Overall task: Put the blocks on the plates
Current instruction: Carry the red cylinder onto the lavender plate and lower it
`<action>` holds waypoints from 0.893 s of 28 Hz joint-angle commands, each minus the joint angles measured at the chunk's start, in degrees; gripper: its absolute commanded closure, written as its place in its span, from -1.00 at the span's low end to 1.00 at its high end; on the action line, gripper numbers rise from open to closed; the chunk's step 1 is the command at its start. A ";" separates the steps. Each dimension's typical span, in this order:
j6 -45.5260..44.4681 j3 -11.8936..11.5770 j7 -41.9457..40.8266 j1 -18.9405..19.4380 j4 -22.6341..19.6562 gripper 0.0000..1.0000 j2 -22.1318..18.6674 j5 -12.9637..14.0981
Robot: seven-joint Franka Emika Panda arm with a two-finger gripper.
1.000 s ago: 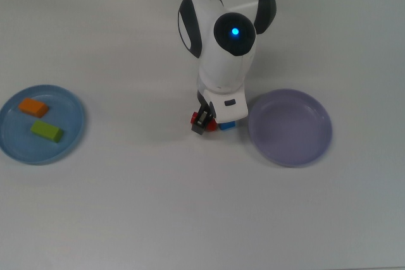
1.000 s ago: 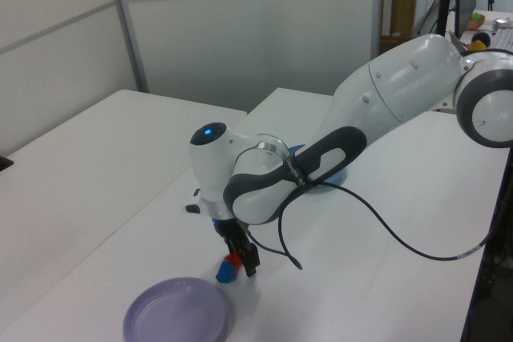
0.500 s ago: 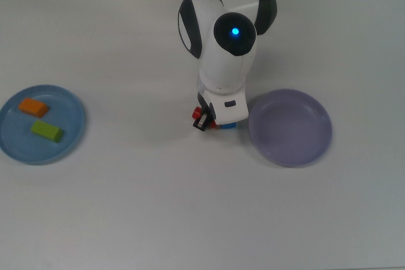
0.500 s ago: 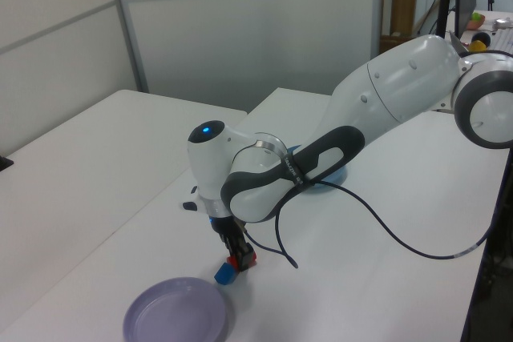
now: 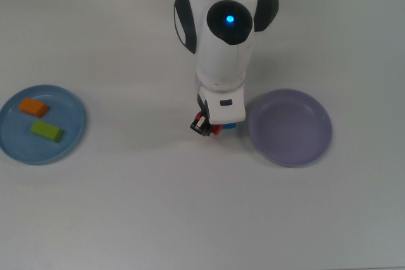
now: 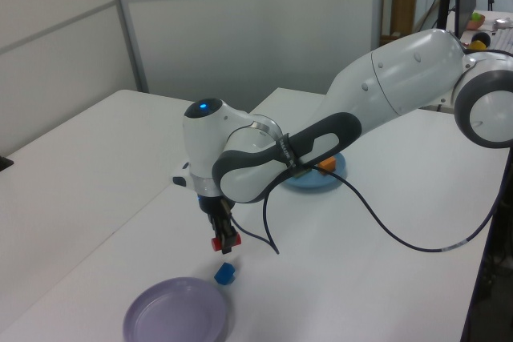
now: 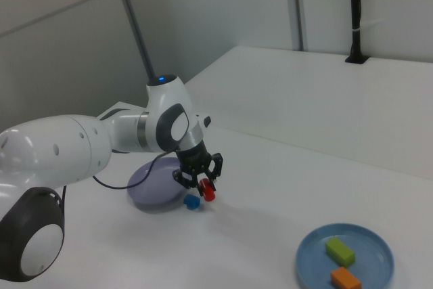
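Pincer [image 5: 203, 124] gripping red block [image 5: 215, 128], lavender plate [image 5: 290, 127] right, green block [image 5: 47, 131] on blue plate [image 5: 69, 137]

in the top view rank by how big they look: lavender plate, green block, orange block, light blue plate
1. Lavender plate and light blue plate: look alike, so no ranking between them.
2. Green block and orange block: far smaller than either plate, near equal to each other.

White arm [image 6: 401, 78], grey joints, blue light, black cable.

Open tabletop [image 5: 158, 207] from six round to nine o'clock of the gripper [image 5: 204, 124] in the top view, blue block [image 6: 225, 275] beneath, lavender plate [image 5: 290, 127] close at three.
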 commanded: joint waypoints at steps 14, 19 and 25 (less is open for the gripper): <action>7.33 0.83 32.87 11.34 1.33 1.00 0.05 2.24; 10.16 0.83 37.45 13.10 0.72 1.00 0.50 1.80; 9.81 0.57 37.80 13.19 -0.07 0.84 1.11 2.24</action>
